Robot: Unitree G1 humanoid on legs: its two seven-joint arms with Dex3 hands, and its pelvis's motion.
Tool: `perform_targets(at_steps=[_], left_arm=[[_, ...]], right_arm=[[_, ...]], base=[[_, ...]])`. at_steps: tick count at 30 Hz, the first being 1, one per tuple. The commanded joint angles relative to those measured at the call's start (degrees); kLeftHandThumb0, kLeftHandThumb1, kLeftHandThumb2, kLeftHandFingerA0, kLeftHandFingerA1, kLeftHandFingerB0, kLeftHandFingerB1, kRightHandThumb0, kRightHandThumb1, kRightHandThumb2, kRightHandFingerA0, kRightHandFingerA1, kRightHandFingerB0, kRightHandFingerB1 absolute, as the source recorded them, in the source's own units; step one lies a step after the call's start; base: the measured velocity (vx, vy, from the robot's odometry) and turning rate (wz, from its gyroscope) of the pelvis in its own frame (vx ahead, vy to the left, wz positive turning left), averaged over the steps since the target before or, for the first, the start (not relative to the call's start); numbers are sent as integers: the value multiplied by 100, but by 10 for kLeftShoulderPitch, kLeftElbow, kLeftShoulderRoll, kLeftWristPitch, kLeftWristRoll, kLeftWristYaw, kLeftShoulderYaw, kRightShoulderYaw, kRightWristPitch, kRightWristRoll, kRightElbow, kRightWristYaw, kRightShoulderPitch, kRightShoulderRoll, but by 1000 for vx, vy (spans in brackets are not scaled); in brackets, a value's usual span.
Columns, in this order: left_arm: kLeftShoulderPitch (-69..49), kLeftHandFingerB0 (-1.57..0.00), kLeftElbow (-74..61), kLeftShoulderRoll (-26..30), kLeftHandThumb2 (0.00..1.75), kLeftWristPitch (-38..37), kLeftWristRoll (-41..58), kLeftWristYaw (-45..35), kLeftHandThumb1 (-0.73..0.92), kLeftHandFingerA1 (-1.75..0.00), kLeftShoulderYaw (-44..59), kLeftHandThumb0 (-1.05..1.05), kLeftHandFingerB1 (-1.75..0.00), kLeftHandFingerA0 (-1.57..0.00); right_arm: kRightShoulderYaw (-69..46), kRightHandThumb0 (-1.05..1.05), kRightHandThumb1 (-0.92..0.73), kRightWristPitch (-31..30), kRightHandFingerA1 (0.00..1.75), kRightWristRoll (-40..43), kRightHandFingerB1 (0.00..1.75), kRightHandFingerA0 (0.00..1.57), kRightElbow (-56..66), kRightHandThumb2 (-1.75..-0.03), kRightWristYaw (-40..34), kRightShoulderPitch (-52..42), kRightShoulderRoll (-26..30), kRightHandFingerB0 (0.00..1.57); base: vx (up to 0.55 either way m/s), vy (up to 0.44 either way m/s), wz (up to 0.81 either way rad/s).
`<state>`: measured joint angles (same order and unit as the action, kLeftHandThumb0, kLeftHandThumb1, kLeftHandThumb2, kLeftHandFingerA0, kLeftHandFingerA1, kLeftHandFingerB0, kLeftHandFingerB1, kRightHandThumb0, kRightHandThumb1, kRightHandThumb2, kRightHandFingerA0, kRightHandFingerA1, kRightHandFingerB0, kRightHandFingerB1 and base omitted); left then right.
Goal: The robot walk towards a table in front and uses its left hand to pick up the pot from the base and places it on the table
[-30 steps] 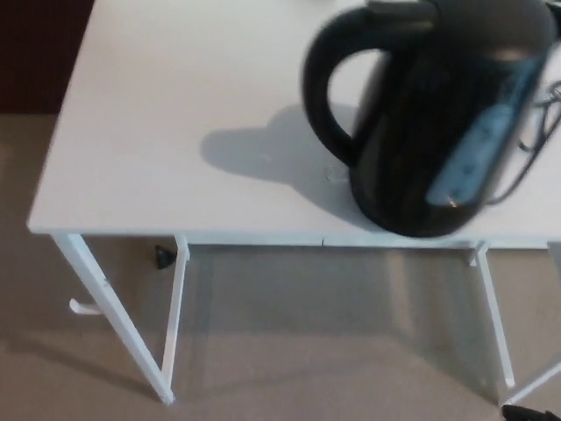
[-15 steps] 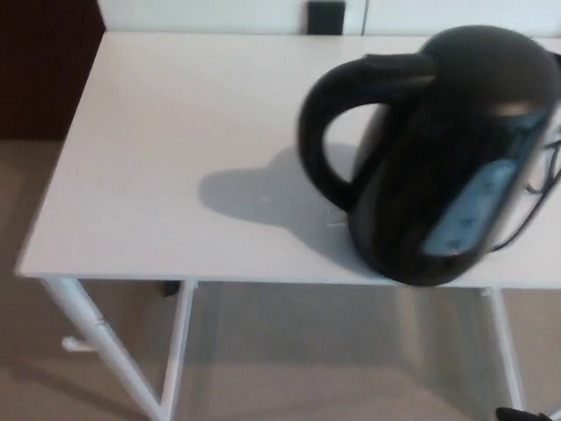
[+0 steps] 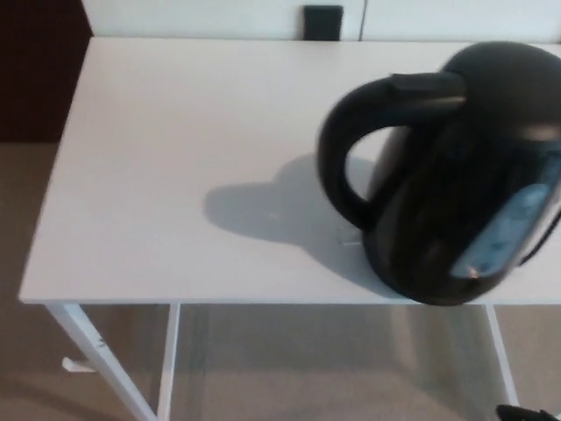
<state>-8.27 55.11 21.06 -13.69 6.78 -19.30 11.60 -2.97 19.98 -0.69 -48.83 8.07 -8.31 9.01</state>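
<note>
Black pot [image 3: 456,175] stands upright at right front of white table [image 3: 175,175], close to near edge, body cut by right border of view. Looped handle [image 3: 351,153] sticks out toward robot's left, over bare tabletop. Base under pot not distinguishable. Left hand not in view, only dark tip of right hand at bottom right corner; finger state impossible to tell. Judgement: handle faces left-arm side, so left hand likely has shorter, unobstructed reach, coming in from left.

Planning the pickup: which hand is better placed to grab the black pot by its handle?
Left, probably. The pot sits right of centre on the table, but its handle loops toward the robot's left. Only a dark tip of the right hand is in view.
</note>
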Motion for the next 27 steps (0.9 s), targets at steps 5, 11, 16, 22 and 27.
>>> perform_targets(at_steps=[5, 11, 16, 22, 27], left_arm=[[-4, -38, -4, 7, 56, 2, -7, 4, 54, -39, 0, -7, -35, -45], [-2, -38, 0, 9, 56, -6, -11, 2, 54, -40, -4, -7, -35, -45], [-6, -38, -4, 7, 55, 1, 0, 1, 54, -40, 3, -9, -35, -44], [11, -34, 19, 15, 56, 21, 36, -11, 54, -40, 46, -6, -34, -38], [3, -15, 17, 36, 84, 19, 74, 18, 38, -52, 127, -2, -48, -21]], right_arm=[[1, -3, -42, -4, 57, -8, 52, 35, 8, -85, -10, -6, 7, 25], [2, -3, -42, 2, 56, -10, 52, 34, 6, -85, -7, -6, 11, 25], [3, -4, -41, 1, 57, -16, 52, 35, 7, -85, -13, -8, 10, 26], [5, -4, -41, 12, 57, -19, 53, 36, -7, -85, -15, -3, 5, 26], [2, -4, -42, 8, 56, -11, 52, 32, 4, -86, -5, -14, 7, 24]], base=[[83, 77, 8], [29, -20, 4], [4, -9, 2], [0, 0, 0], [0, 0, 0]])
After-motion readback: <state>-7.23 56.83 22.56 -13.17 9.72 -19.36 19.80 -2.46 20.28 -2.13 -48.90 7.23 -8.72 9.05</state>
